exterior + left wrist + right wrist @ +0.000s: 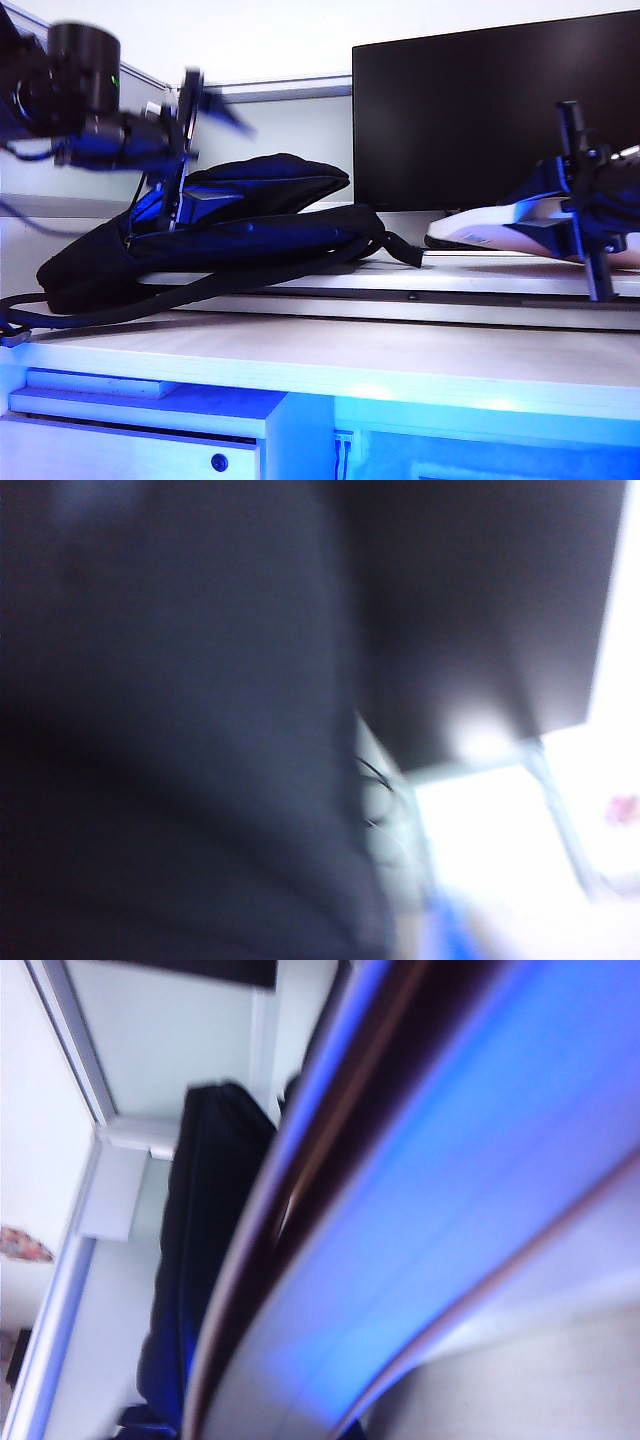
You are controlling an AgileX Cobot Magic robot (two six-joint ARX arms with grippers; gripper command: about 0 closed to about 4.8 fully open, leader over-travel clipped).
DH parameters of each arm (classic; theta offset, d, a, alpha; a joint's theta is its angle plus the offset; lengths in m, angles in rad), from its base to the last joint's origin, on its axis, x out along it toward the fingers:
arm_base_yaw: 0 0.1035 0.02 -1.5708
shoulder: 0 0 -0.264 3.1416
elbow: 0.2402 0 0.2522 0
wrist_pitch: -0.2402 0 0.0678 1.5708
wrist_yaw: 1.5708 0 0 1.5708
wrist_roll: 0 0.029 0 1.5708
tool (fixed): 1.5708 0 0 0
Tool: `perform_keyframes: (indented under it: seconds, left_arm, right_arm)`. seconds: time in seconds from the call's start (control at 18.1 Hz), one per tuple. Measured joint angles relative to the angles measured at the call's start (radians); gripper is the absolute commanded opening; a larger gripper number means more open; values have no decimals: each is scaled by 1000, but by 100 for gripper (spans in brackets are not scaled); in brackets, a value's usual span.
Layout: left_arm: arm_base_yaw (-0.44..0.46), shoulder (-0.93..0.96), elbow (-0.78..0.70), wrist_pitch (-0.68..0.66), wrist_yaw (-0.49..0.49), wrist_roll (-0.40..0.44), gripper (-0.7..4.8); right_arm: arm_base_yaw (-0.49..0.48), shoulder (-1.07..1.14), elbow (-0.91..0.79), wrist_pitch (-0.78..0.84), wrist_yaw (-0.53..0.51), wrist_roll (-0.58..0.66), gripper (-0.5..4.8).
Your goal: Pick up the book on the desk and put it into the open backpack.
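The backpack (250,230) lies slumped on the desk (350,360), dark with a blue glint at its left end and straps trailing off to the left. My left gripper (182,150) hovers at the bag's upper left end, motion-blurred, so the gap between its jaws is unreadable. The left wrist view shows smeared dark backpack fabric (180,730), with the black monitor beside it. On the right, my right gripper (585,225) is shut on the book (480,228), whose pale cover bows up off the raised shelf. The book (430,1210) fills the right wrist view, with the backpack (205,1260) beyond it.
A large black monitor (480,110) stands behind the book and the bag's right end. The raised shelf tier (450,275) runs under the bag and the book. White drawers (130,450) sit below the desk's front edge. A grey partition rail (290,90) backs the desk.
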Motion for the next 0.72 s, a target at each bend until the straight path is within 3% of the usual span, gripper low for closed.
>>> perform_keyframes:
  seconds: [0.17, 0.28, 0.44, 0.72]
  left_arm:
    - [-1, 43, -3, -14, -6, -3, -6]
    - [1, 42, -3, 58, 8, -5, -6]
    - [6, 42, 4, 193, 26, -76, -6]
    - [6, 46, 6, 295, 75, -195, -6]
  right_arm:
    - [-7, -14, 3, 32, -4, 6, -9]
    - [-8, -33, 49, 31, -55, 17, -9]
    - [17, -38, 173, -29, -98, 35, -9]
    - [155, -38, 449, -497, -144, -143, -9]
